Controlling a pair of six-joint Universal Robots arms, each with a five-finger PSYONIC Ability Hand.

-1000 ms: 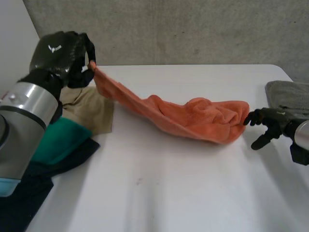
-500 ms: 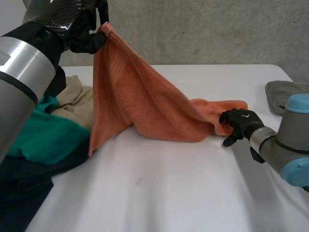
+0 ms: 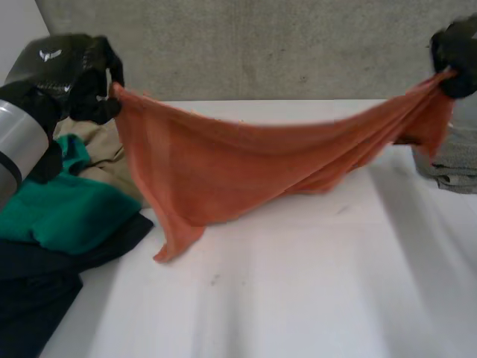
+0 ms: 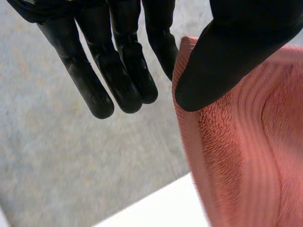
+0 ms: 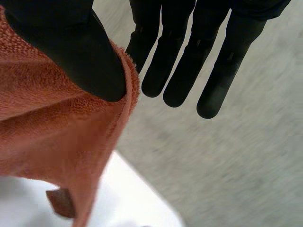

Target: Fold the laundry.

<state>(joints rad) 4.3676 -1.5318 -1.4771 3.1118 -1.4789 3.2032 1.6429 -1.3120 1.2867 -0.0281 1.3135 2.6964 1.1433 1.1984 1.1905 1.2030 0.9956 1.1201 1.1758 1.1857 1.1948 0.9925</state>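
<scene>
Orange towel [image 3: 223, 168] hangs stretched above the white table [image 3: 313, 298], one lower corner drooping close to it; left hand [image 3: 67, 71] and right hand [image 3: 456, 45] each pinch an upper corner with the thumb.

This is looking like a robotics lab rather than a home — a plain white tabletop [image 3: 298, 298] is sitting before a bare grey wall [image 3: 283, 45], and a metal-jointed robot arm [image 3: 19, 142] is reaching in beside heaped clothes [image 3: 67, 216].

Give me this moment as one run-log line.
left hand: pinches orange towel corner | right hand: pinches opposite end | towel: hanging spread between hands over table | clothes pile: by left hand
</scene>
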